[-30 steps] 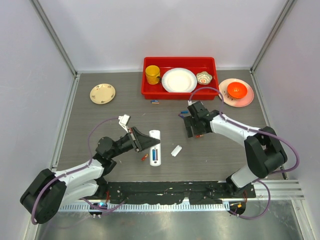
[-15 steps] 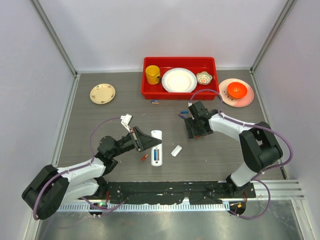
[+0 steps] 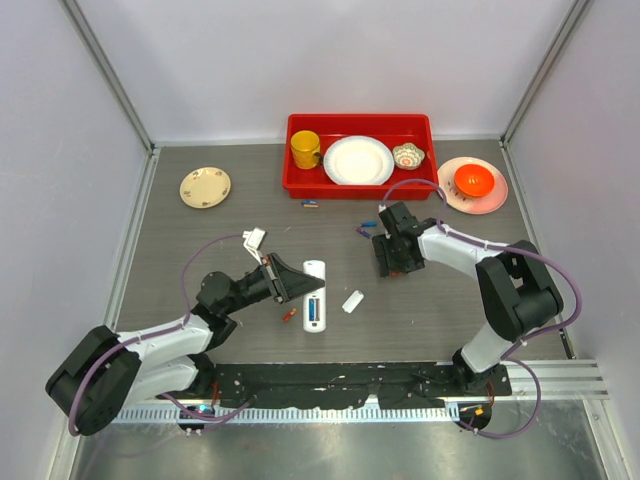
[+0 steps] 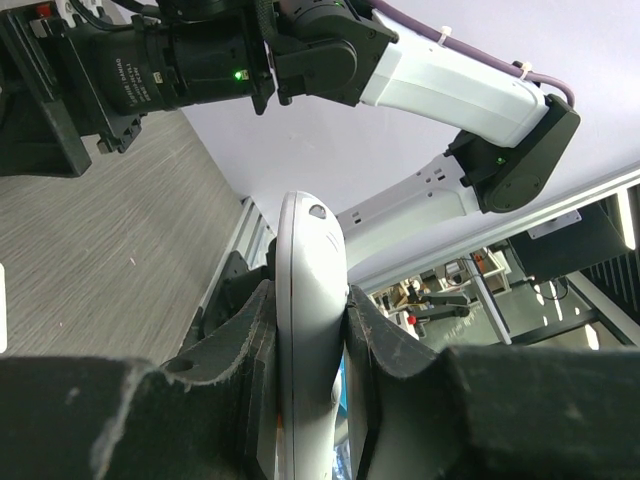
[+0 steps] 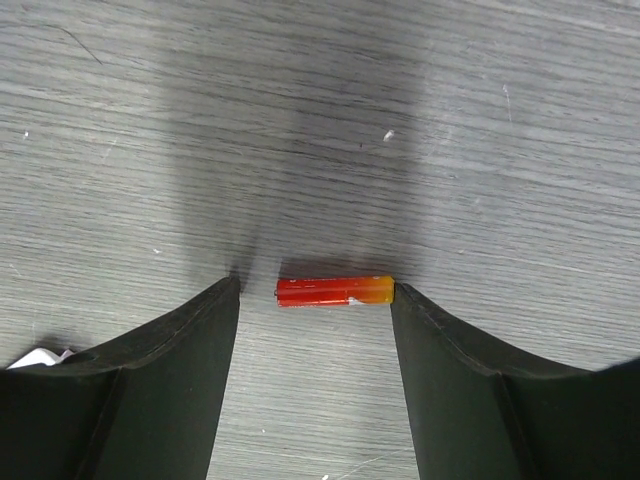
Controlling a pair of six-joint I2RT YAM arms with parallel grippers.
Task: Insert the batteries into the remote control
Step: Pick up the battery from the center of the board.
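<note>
Found the left gripper (image 4: 308,315) clamped tight on the remote control (image 4: 305,235), pinched across its thin profile and seen edge-on from the left wrist; in the top view, found that white handset stretched lengthwise near the middle of the grey wood-grain table (image 3: 200,260), slot side up, with a blue battery (image 3: 313,312) seated in the slot; noted a small red battery (image 3: 288,315) just beside its left edge and a white cover plate (image 3: 352,301) near its right.

Found the right gripper (image 5: 315,292) with jaws apart, low over the table, straddling an orange-tipped red battery (image 5: 335,291) lying crosswise between the fingers; saw the orange end almost at one finger, the red end clear of the other.

Farther out, recorded loose batteries (image 3: 366,229) beside that gripper and a pair of batteries (image 3: 311,205) before the red tray (image 3: 300,188), holding a yellow mug (image 3: 305,149), white plate (image 3: 357,160) and small bowl (image 3: 408,155); noted a cream saucer (image 3: 205,187) far left, an orange bowl (image 3: 473,179) on a pink plate (image 3: 495,197) far right.
</note>
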